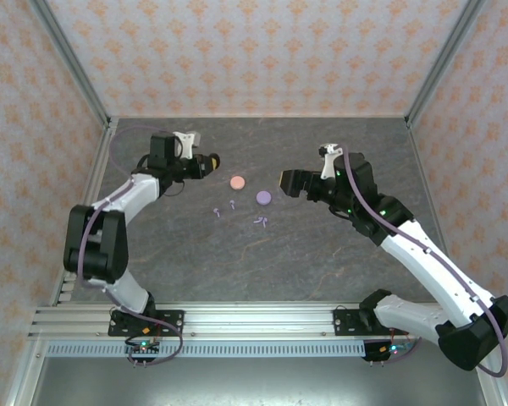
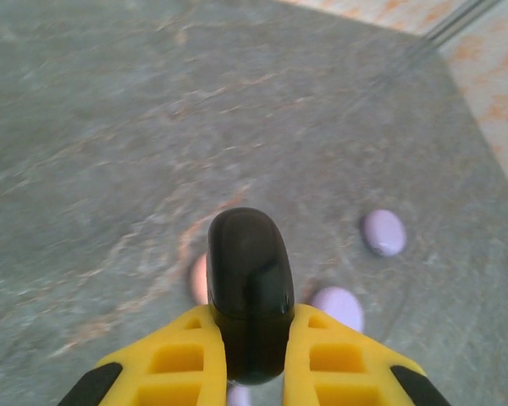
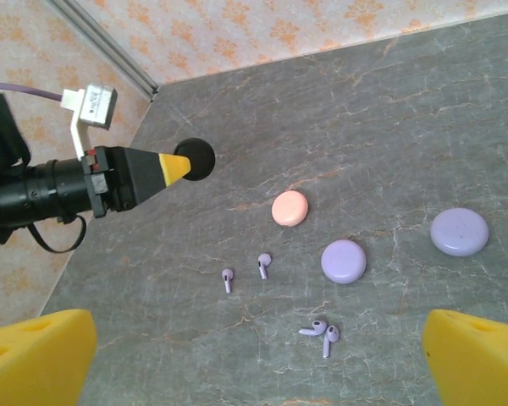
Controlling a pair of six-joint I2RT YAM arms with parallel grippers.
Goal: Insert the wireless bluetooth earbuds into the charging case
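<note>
While the left gripper [image 2: 251, 338] sits clenched on a black round case [image 2: 249, 279] over the far-left tabletop [image 1: 262, 271], the right gripper [image 3: 258, 355] hangs with its fingers spread wide over mid-table, with bare surface toward the near edge. Four lilac earbuds [image 3: 263, 264] lie flat mid-table by the pink case [image 3: 289, 208] and lilac case [image 3: 344, 260], well off every edge. In the right wrist view the two lone ones point their stems down-frame, and the close pair has one stem leftward and one down.
</note>
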